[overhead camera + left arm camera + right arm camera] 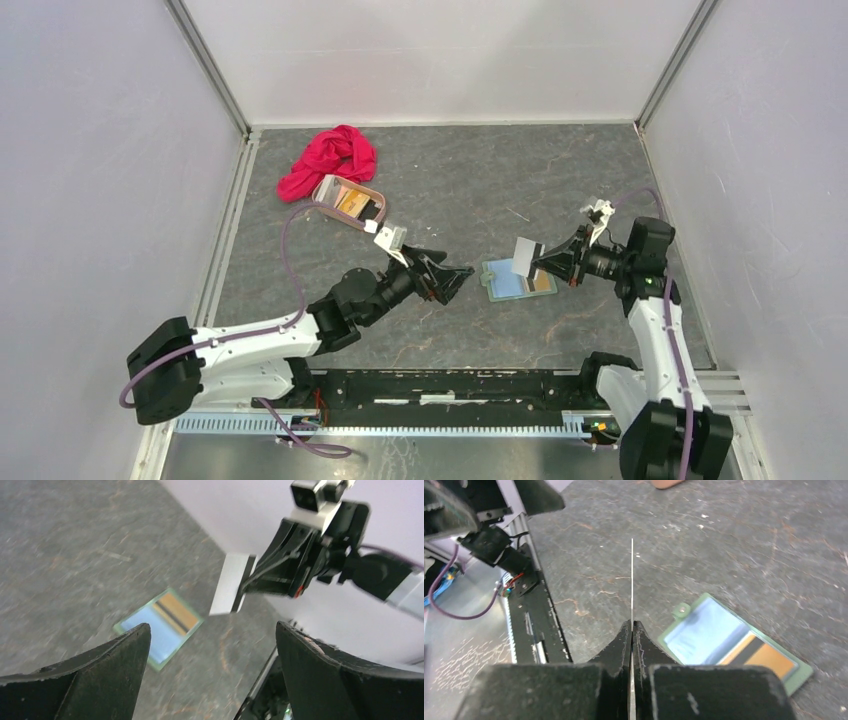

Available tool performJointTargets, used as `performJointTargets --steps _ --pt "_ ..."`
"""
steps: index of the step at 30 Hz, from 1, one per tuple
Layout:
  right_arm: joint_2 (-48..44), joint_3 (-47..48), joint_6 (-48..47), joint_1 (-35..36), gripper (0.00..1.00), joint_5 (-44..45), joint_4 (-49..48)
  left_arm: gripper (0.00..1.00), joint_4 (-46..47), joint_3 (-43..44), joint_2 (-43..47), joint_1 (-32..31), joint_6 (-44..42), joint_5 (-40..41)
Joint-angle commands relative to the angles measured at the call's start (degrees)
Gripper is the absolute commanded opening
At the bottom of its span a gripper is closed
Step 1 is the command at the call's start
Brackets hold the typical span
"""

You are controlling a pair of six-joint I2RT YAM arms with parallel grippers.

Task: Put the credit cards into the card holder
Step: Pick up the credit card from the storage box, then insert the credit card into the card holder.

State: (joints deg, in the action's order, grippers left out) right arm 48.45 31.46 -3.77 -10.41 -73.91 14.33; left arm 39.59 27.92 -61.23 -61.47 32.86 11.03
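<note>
Right wrist view is showing the right gripper [632, 626] pressing its jaws together on a silvery-white card [632, 580], which is standing edge-on and sticking straight out past the fingertips, raised off the table [734, 540]. Just beside and below that card, the card holder [704, 630] is lying open and flat on the dark tabletop, its pale blue inside facing up. An orange-gold card [769, 659] with a dark stripe is sitting in the half away from the snap tab. The left gripper [462, 275] is hovering just left of the holder with its jaws spread wide, gripping nothing and pointing toward the held card. Farther back on the left, a pinkish-tan tray [325, 188] is holding further cards [355, 204], and a red cloth [332, 158] is lying bunched right behind it.
</note>
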Motion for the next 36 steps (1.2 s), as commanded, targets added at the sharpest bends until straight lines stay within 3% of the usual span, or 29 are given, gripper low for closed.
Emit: performJointTargets --steps 1,8,12,20,28,31,36 --pt "5.8 4.9 -9.6 -1.9 0.00 4.9 8.1 1.00 -5.2 -2.6 0.7 -0.1 -2.9 3.7" --pt "17.9 8.6 -20.0 -2.9 0.00 10.1 18.0 1.00 -8.0 2.0 -9.1 -0.1 0.3 -1.1" --pt "25.0 10.1 -26.7 -3.4 0.00 9.1 22.7 1.00 -19.7 8.9 -17.2 -0.5 4.1 5.1" --pt "37.7 17.0 -35.4 -3.8 0.00 6.8 29.1 1.00 -19.7 13.2 -25.0 -1.5 5.6 7.9" --pt "42.0 17.2 -30.2 -4.1 0.00 6.2 24.0 1.00 -7.1 6.6 -23.2 -1.3 5.5 12.1" --pt "42.0 15.3 -26.7 -4.1 0.00 7.3 20.1 1.00 -3.3 5.3 -24.1 -1.1 6.1 9.0" --pt "43.5 15.7 -23.3 -4.1 0.00 8.8 16.5 0.99 -4.6 8.7 -28.2 -1.1 6.9 4.6"
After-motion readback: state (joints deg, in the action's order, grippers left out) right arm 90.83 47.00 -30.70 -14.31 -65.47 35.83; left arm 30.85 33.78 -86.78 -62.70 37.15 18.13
